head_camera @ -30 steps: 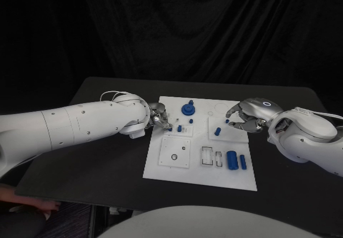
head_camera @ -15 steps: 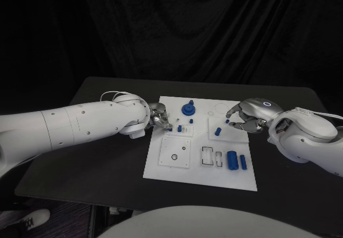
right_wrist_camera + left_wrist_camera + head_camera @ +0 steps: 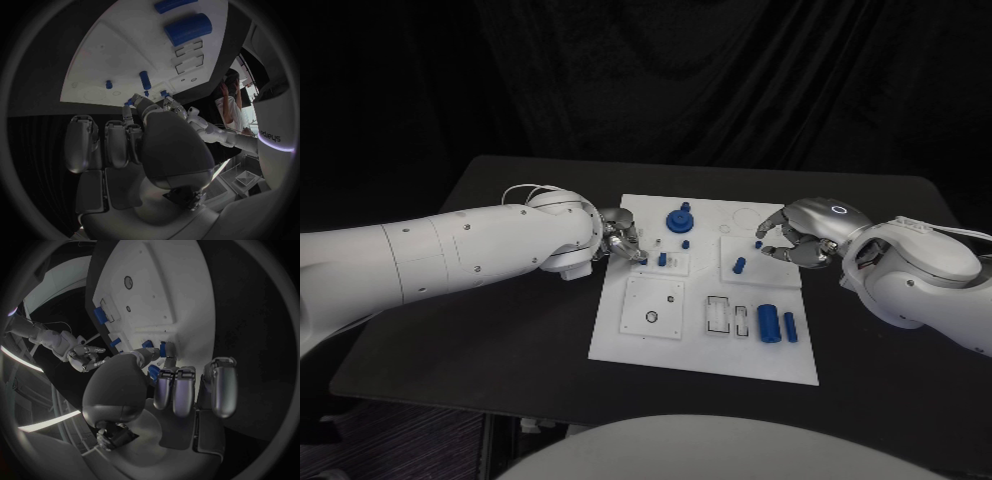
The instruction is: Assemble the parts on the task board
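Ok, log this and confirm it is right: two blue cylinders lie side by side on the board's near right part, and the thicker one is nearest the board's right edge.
Wrong in one respect. On the task board, the thin cylinder lies nearest the right edge; the thick cylinder lies inboard of it. The head view shows this; they do lie side by side on the near right part.

Black table (image 3: 516,330), black curtain (image 3: 704,80) behind (creased)

Task board (image 3: 678,345): white plate, flat at your table's middle.
Parts: blue knob (image 3: 681,219) upright near far edge; two cylinders (image 3: 769,322) lying near right edge.
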Controlling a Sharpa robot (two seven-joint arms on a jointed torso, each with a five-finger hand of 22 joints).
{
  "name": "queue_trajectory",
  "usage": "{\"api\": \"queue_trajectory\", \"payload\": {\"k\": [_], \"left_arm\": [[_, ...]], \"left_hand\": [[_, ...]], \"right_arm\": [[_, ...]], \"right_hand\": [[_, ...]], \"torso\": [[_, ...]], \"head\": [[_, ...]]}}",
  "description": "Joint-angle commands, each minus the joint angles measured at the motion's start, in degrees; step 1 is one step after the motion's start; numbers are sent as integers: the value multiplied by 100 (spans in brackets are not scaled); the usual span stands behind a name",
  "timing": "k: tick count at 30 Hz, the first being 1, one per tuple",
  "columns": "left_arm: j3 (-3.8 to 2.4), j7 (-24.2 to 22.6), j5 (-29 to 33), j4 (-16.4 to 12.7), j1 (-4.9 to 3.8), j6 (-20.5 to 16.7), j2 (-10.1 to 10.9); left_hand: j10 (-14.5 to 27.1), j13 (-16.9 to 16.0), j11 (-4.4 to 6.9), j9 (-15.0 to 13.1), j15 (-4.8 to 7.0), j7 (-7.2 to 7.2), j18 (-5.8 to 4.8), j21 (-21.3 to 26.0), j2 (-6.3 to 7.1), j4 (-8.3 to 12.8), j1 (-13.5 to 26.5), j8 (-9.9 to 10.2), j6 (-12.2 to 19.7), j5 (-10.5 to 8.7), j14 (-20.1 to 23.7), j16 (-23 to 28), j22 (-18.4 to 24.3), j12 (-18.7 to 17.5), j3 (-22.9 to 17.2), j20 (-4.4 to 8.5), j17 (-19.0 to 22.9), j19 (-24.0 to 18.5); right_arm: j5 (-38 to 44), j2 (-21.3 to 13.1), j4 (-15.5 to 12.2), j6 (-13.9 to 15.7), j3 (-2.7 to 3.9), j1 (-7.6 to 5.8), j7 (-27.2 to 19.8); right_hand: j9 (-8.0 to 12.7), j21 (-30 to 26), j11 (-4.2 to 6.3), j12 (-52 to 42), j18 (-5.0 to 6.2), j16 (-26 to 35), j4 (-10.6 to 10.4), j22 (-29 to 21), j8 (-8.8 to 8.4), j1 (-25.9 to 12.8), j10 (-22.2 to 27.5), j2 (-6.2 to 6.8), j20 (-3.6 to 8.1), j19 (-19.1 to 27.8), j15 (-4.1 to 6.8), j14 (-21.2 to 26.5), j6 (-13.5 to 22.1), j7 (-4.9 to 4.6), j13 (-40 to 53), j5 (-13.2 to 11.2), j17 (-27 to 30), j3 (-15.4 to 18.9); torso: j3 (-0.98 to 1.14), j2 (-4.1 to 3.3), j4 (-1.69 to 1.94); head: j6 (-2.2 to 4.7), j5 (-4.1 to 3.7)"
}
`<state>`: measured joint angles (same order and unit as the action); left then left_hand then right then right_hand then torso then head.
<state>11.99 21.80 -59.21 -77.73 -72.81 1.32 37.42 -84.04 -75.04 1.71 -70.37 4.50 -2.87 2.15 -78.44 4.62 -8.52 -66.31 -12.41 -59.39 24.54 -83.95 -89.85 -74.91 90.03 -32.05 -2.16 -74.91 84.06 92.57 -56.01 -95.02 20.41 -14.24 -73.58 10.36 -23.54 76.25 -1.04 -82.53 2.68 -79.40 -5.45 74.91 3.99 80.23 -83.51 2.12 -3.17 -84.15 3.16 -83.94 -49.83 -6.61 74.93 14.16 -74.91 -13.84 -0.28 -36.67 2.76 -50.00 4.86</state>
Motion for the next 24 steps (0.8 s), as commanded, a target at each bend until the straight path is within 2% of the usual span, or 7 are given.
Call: {"api": "queue_trajectory", "payload": {"k": [1,9,12,15,17,21,24], "left_arm": [[17,-69,26,-30,44,166,-12],[17,-59,26,-33,45,199,-5],[17,-60,26,-29,45,209,-7],[17,-49,26,-19,46,227,-9],[17,-30,26,-4,46,250,-13],[17,-11,26,18,48,278,-15],[17,2,26,29,49,289,-15]], "left_hand": [[-596,-1496,39,-10,29,105,61,26,-7,238,30,-28,-75,-4,-605,-15,-1142,-3,-216,51,-1509,33],[-596,-1496,36,-5,28,104,64,39,-5,228,85,-13,-64,-47,-605,-15,-1139,-3,-189,49,-1509,26],[-596,-1496,18,79,9,83,67,69,-65,98,272,97,-4,-316,-605,-15,-1132,-3,-38,34,-1509,9],[-596,-1496,-29,343,-30,23,71,101,-150,-164,530,347,103,-774,-605,-15,-1124,-3,260,4,-1509,-11],[-596,-1496,-78,568,-70,-32,73,117,-172,-330,670,523,120,-967,-605,-15,-1121,-3,496,-26,-1509,-20],[-596,-1496,-134,841,-119,-87,83,161,-219,-538,792,724,133,-1137,-605,-15,-1109,-3,852,-76,-1509,-48],[-596,-1496,-160,986,-142,-113,85,164,-248,-660,844,813,122,-1173,-605,-15,-1108,-3,1078,-101,-1509,-52]], "right_arm": [[19,-7,-9,-26,3,14,100],[19,-2,-7,-21,3,15,102],[19,-1,-6,-20,3,15,102],[19,-1,-7,-19,3,15,102],[19,-1,-7,-18,3,15,102],[19,-1,-9,-18,3,15,102],[19,-3,-9,-21,3,15,104]], "right_hand": [[5,-33,12,31,52,32,4,1079,-21,33,31,4,5,-46,-6,-294,-43,-8,681,20,-26,-35],[9,-47,11,39,54,39,11,1075,-21,41,37,5,4,-41,-7,-292,-45,-8,673,24,-16,-44],[9,-47,11,39,54,39,11,1075,-21,41,37,5,4,-41,-7,-292,-45,-8,673,24,-16,-44],[9,-47,11,39,54,39,11,1075,-21,41,37,5,4,-41,-7,-292,-45,-8,673,24,-16,-44],[9,-47,11,39,54,39,11,1075,-21,41,37,5,4,-41,-7,-292,-45,-8,673,24,-16,-44],[9,-47,11,39,54,39,11,1075,-21,41,37,5,4,-41,-7,-292,-45,-8,673,24,-16,-44],[9,-47,11,39,54,39,11,1075,-21,41,37,5,4,-41,-7,-292,-45,-8,673,24,-16,-44]], "torso": [[2,1,0],[1,-1,2],[0,-3,3],[-1,-3,5],[-2,-4,3],[-1,-5,0],[-3,-4,1]], "head": [[0,2],[0,1],[0,4],[0,2],[0,-1],[0,-5],[0,-3]]}}
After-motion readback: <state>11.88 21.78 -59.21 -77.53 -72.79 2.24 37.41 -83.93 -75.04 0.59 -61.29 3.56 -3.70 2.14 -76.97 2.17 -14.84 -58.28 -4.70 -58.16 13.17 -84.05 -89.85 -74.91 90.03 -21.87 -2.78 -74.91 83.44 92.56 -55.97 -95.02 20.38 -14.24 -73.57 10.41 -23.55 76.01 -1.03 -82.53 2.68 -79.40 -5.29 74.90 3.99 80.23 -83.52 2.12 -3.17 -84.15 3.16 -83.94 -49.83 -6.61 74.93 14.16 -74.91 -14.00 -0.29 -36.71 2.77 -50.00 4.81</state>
